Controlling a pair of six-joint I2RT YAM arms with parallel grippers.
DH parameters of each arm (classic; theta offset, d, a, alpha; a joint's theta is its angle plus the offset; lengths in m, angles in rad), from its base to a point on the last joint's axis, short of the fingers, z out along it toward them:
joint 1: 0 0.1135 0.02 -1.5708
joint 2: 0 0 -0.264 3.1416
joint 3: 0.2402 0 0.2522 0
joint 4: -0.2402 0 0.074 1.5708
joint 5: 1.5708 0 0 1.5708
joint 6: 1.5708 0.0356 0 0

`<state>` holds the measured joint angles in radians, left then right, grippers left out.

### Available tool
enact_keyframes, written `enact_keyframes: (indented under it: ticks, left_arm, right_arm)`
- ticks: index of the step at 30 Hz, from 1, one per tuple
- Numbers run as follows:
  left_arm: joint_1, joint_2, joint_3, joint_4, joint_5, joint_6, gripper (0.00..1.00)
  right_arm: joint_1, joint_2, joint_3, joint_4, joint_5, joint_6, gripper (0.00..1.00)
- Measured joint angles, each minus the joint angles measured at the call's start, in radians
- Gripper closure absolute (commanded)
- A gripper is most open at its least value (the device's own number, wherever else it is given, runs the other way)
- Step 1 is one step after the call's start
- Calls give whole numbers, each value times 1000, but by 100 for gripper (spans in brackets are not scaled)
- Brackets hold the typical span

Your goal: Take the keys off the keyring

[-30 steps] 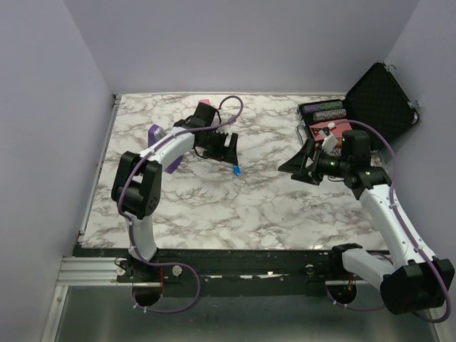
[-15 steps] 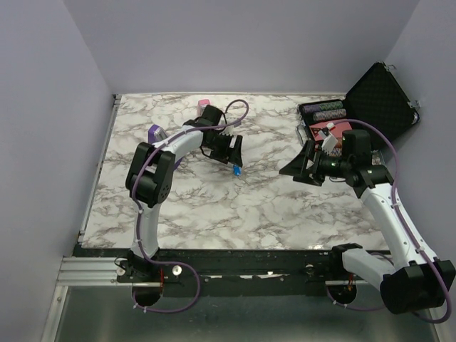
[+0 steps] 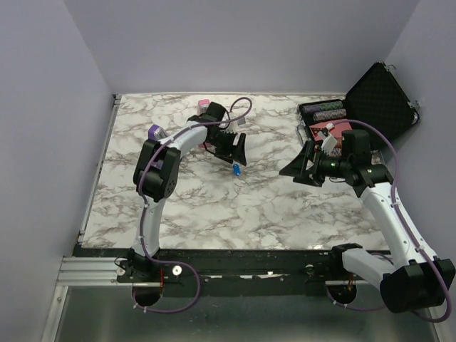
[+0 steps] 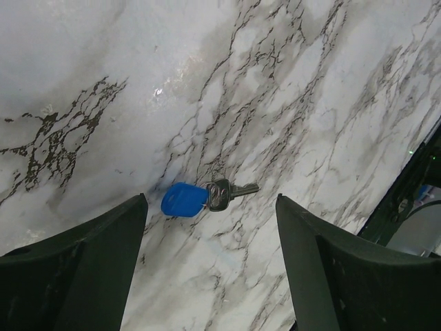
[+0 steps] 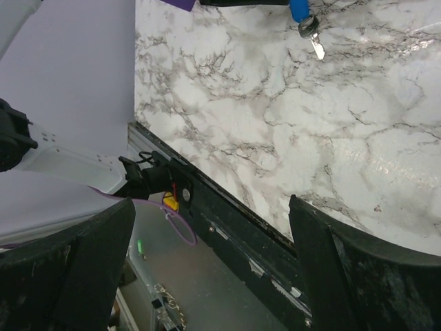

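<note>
The left hand [image 3: 237, 152] hangs spread above the keys [image 4: 200, 198] lying flat on the bench [image 4: 324, 96], apparently to straddle them, while the right hand [image 3: 302, 168], also spread, stands well apart.

The keys [image 4: 187, 199] lie on the table [image 3: 214, 206] beneath the left fingers [image 4: 76, 276], the case [image 3: 381, 96] far right.

You have a white marble-patterned tabletop with grey veins [image 3: 214, 214] filling the middle of the top view. Near its centre lies the bright-blue oblong keys bundle [image 3: 235, 169], flat on the surface. A purple wedge-shaped object [image 3: 154, 132] sits upper left, a pink wedge-shaped object [image 3: 203, 104] at the far edge, and an open black case [image 3: 377, 92] upper right.
</note>
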<state>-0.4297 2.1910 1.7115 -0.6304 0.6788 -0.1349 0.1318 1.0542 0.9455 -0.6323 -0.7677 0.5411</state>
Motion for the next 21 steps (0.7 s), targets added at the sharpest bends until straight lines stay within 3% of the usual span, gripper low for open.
enact_keyframes:
  ticks: [12,21]
  left_arm:
    - [-9,79,103,-164,62,-1,17]
    - [-37,84,80,-185,99,0,26]
  right_arm:
    - [0,-4,0,-6,0,7,0]
    - [0,-14,0,-6,-1,8,0]
